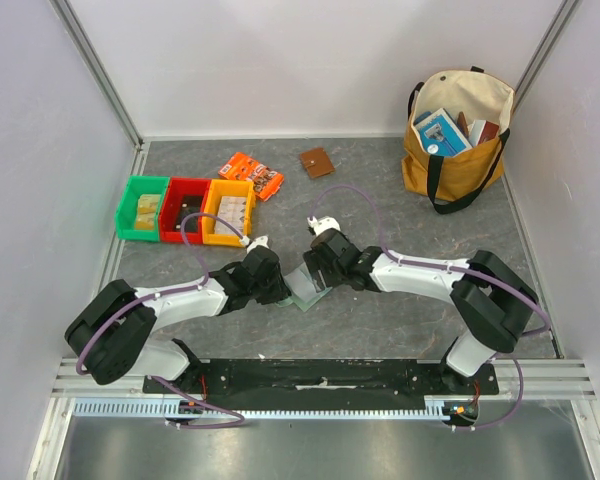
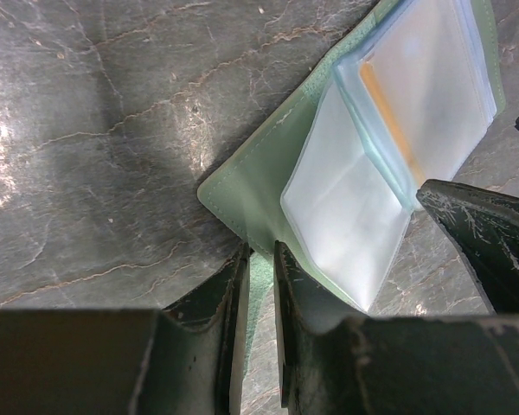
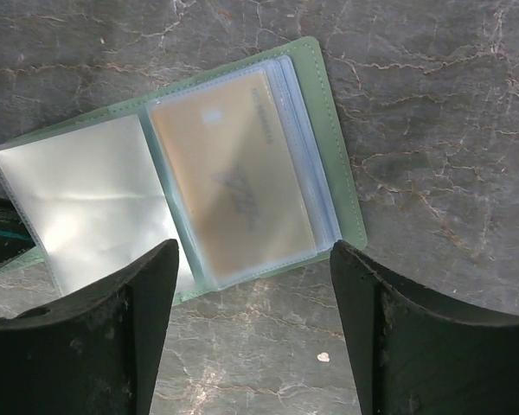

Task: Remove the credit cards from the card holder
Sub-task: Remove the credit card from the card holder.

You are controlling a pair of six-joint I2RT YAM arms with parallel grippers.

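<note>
The pale green card holder [image 3: 329, 156] lies open on the grey table between the two arms [image 1: 306, 291]. Its clear sleeve pockets are spread out, and one holds a tan-orange credit card [image 3: 233, 190], seen edge-on as an orange strip in the left wrist view [image 2: 385, 117]. My left gripper [image 2: 259, 259] is shut on the holder's green edge tab [image 2: 258, 285]. My right gripper [image 3: 255, 259] is open, its fingers apart just above the holder's near edge and the card sleeve. Whether other cards are in the sleeves is hidden.
Green [image 1: 141, 208], red [image 1: 184, 210] and yellow [image 1: 228, 212] bins stand at the back left. An orange printed packet [image 1: 253, 174] and a brown square wallet [image 1: 317, 162] lie behind. A yellow tote bag [image 1: 458, 130] stands at the back right.
</note>
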